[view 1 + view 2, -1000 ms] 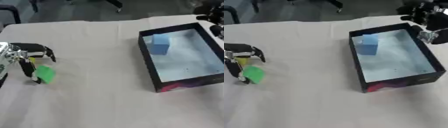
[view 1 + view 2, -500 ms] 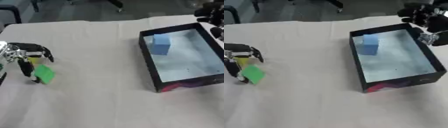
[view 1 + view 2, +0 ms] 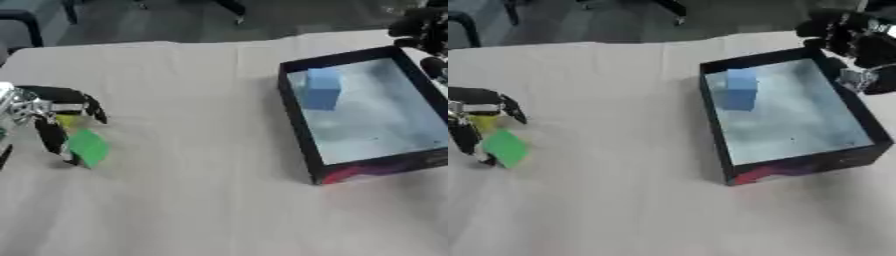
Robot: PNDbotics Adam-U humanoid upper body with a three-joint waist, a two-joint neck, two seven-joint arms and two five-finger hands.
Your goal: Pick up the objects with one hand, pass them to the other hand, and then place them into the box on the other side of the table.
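At the table's left edge the left hand had its fingers open beside a green block, a yellow piece showing just above it; one blue block stood in the far corner of the single black box on the right. The right hand hung over the box's far right rim, whether curled or straight I could not tell; a broad stretch of beige cloth lay between the left hand and the box.

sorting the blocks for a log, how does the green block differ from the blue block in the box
The green block is flat, tilted and at the table's left side, by the left hand's open fingers. The blue block is thicker, stands upright in the far left corner of the black box, and no hand touches it. Both look like plain single-colour blocks.
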